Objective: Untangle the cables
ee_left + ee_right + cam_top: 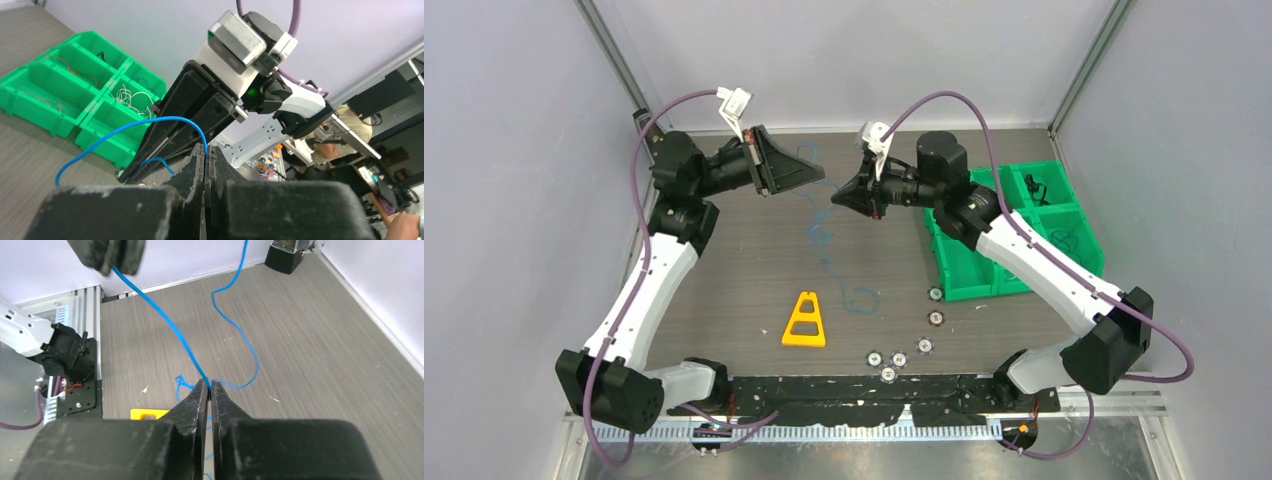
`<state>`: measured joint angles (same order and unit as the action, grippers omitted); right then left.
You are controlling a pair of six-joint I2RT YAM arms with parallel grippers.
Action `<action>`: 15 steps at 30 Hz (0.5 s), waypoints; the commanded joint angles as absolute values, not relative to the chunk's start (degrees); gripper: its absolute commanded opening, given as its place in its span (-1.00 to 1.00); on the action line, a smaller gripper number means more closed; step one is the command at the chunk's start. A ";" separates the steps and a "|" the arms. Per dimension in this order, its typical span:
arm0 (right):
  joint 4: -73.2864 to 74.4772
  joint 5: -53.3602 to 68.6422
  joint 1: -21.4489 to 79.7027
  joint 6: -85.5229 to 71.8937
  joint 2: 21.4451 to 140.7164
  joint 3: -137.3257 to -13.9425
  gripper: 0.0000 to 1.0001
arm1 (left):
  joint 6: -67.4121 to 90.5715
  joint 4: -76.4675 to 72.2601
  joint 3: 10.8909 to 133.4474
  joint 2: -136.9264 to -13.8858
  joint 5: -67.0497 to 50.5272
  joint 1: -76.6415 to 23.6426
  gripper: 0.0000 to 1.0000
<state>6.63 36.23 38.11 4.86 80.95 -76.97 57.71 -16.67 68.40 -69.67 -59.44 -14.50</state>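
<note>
Two grippers, one strand between them. The left gripper (817,181) and right gripper (837,198) face each other almost tip to tip at upper centre of the top view, above the grey table (724,270). In its own wrist view, the left gripper's fingers are pressed together on the blue cable (824,238). The cable leaves the tips and arcs up, then down toward the lower left of that frame. The right gripper's fingers are likewise pinched tight on the same cable. In its wrist view a straight, taut run goes from its tips up to the left gripper at upper left. A slack length curls off to the right and climbs out of the top of the frame. From above, the rest of the cable hangs below the grippers and trails down the frame. Its long axis runs from upper centre toward lower centre-right, with a small knot midway and a loose loop at the low end. A yellow triangle (805,320) lies just left of that loop. Round tokens (898,358) sit below it, and green bins (984,270) are at right.
</note>
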 commanded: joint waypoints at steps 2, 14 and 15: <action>11.81 36.12 38.14 10.15 82.30 -80.44 -0.79 | 46.61 -10.68 76.24 -67.11 -63.77 -14.68 -1.00; 9.58 30.00 39.69 15.48 86.72 -71.19 -0.43 | 54.08 -18.48 83.97 -68.01 -61.97 -14.06 -1.00; 9.85 29.81 39.62 15.38 85.84 -71.54 -0.25 | 54.06 -18.34 83.75 -67.65 -61.40 -13.68 -1.00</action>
<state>10.87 32.73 39.38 12.60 88.86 -70.13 52.14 -15.31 82.00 -69.01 -62.00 -14.55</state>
